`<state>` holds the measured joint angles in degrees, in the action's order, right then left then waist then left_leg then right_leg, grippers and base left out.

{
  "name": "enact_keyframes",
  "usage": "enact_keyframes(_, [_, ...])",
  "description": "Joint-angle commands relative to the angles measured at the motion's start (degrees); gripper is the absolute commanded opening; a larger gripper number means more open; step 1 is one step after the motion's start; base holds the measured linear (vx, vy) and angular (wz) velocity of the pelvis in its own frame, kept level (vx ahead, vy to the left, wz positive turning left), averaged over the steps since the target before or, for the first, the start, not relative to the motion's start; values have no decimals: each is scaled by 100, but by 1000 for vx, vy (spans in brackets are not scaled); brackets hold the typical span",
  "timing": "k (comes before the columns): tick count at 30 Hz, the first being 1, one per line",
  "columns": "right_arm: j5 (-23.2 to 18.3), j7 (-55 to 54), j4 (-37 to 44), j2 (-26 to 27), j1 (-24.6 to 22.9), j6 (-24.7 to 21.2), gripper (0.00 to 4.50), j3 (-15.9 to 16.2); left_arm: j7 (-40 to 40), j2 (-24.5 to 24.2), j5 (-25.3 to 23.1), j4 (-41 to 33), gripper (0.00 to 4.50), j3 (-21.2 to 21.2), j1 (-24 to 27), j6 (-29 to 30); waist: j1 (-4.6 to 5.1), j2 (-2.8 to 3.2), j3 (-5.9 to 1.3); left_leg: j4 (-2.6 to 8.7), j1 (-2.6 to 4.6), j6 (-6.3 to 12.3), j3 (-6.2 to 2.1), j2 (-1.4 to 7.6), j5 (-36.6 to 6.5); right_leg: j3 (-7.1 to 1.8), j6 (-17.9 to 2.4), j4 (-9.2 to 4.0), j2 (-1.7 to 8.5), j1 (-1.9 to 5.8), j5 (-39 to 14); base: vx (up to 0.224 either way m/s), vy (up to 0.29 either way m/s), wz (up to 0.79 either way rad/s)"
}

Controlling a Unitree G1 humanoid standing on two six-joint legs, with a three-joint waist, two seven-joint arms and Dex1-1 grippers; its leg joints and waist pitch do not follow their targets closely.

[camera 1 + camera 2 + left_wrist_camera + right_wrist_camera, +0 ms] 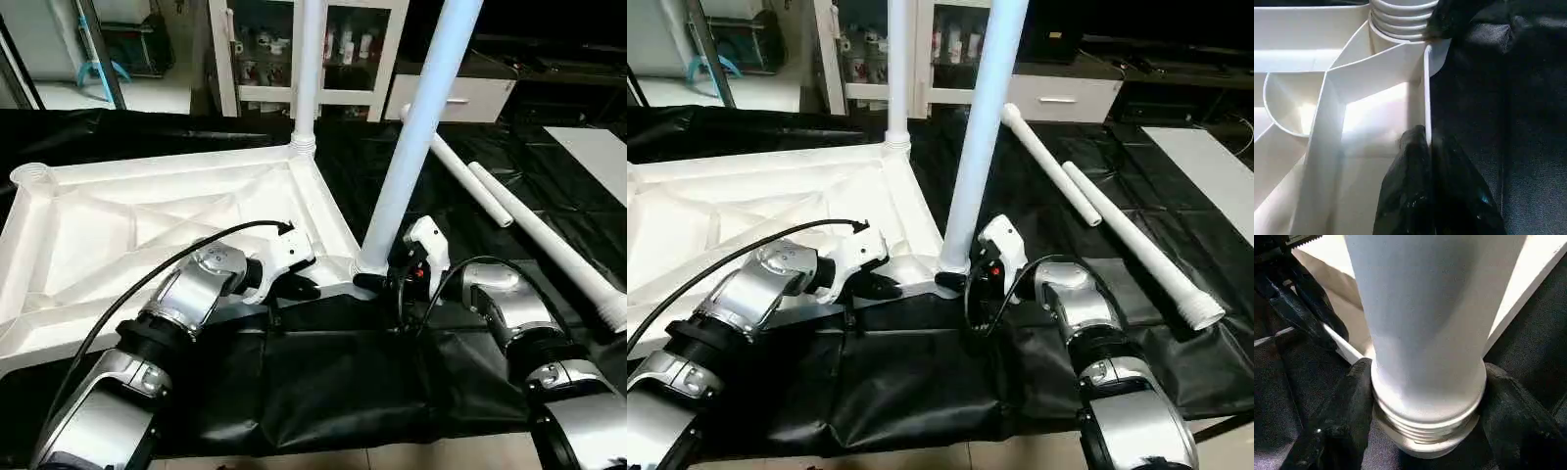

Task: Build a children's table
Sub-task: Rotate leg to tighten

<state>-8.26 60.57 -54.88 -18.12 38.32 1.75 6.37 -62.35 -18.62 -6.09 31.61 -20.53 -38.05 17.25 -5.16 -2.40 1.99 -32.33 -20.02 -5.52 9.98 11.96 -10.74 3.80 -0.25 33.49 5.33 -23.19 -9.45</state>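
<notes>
1. The children's table top lies upside down on the black sheet over the worktop, ribbed underside up.
2. One leg stands upright in the top's far corner socket; a second leg rises, leaning slightly, from the near corner socket.
3. Two loose legs lie on the sheet, well apart from the top, beyond the leaning leg.
4. The left gripper reaches in low and level, forearm bent across the sheet; its fingers are together, pinching the top's thin near edge just beside the near socket.
5. The right gripper comes in level from the opposite side, wrist cocked inward; its fingers sit either side of the leaning leg's threaded base, against it.
</notes>
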Motion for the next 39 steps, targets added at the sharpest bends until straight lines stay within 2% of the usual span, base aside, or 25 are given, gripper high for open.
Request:
enact_keyframes(1, [-16, 121, -42, -6, 46, 59, 272, -116, -225, -35, -166, 109, 0, -359, 230, 161, -19, 19, -323, 341, 14, 356, 36, 126, -995, -184, -1616, -237, 263, 315, -573, 0, 0, 0])
enact_keyframes(7, [-28, 103, -119, 61, 17, 146, 272, -141, -245, -61, -153, 47, 0, -371, 261, 212, -15, 45, -329, 328, 18, 400, 44, 120, -903, -184, -1661, -223, 254, 309, -431, 0, 0, 0])
enact_keyframes(12, [-170, -565, -154, 293, -65, 235, 272, -427, 24, 113, -107, 195, 0, -251, 182, 197, 4, 29, -309, 353, 3, 322, 32, 119, -1095, -187, -1567, -261, 268, 309, -807, 0, 0, 0])
enact_keyframes(13, [-177, -976, -177, 419, -119, 285, 272, -523, 256, 239, -91, 309, 0, -156, 114, 195, 21, 29, -280, 371, 5, 233, 30, 111, -1332, -202, -1436, -312, 270, 277, -1234, 0, 0, 0])
enact_keyframes(14, [-177, -1004, -178, 428, -124, 289, 272, -529, 273, 247, -91, 317, 0, -150, 109, 195, 21, 29, -280, 371, 5, 233, 30, 111, -1332, -202, -1436, -312, 270, 277, -1234, 0, 0, 0])
enact_keyframes(17, [-225, -1824, -144, 746, -234, 302, 271, -710, 827, 491, -137, 631, 0, 1, -64, 167, 18, 39, -261, 396, 49, 56, 7, 104, -1748, -210, -1145, -402, 281, 216, -2021, 0, 0, 0])
enact_keyframes(19, [-232, -2443, -75, 1034, -298, 272, 270, -810, 1170, 659, -176, 884, 0, 70, -202, 146, 30, 56, -260, 414, 33, 3, -14, 99, -1804, -209, -1045, -411, 278, 204, -2165, 0, 0, 0])
enact_keyframes(20, [-152, -2783, -74, 1156, -306, 277, 270, -808, 1318, 734, -192, 980, 0, 96, -260, 145, 34, 42, -258, 419, 33, -28, -19, 93, -1841, -203, -992, -424, 271, 201, -2216, 0, 0, 0])
enact_keyframes(24, [391, -4526, -326, 1621, -158, 214, 270, -683, 1997, 1052, -274, 1477, 0, 228, -499, 23, 45, 63, -261, 428, 42, -122, -30, 78, -1933, -204, -903, -439, 263, 165, -2289, 0, 0, 0])
enact_keyframes(25, [475, -4903, -388, 1696, -117, 174, 270, -682, 2123, 1102, -292, 1578, 0, 245, -541, -21, 52, 64, -260, 443, 28, -152, -39, 75, -1960, -197, -866, -438, 258, 181, -2305, 0, 0, 0])
enact_keyframes(26, [503, -5045, -410, 1724, -102, 158, 269, -689, 2168, 1121, -300, 1620, 0, 252, -558, -41, 54, 68, -257, 441, 27, -161, -40, 73, -1976, -199, -843, -443, 262, 170, -2330, 0, 0, 0])
enact_keyframes(28, [594, -6022, -531, 1956, -9, 52, 269, -797, 2342, 1228, -309, 1789, 0, 281, -616, -97, 51, 68, -265, 445, 44, -172, -44, 73, -2093, -202, -779, -447, 258, 144, -2286, 0, 0, 0])
enact_keyframes(34, [977, -6912, -431, 2197, 63, 405, 268, -670, 2509, 1339, -321, 2024, 0, 332, -669, -219, 37, 51, -267, 451, 25, -127, -25, 56, -2036, -212, -679, -441, 255, 152, -2148, 0, 0, 0])
enact_keyframes(39, [688, -6678, -400, 2238, 29, 483, 268, -850, 2467, 1268, -294, 2058, 0, 372, -657, -274, 26, 62, -251, 460, 8, -25, -19, 54, -1995, -213, -615, -462, 265, 160, -2269, 0, 0, 0])
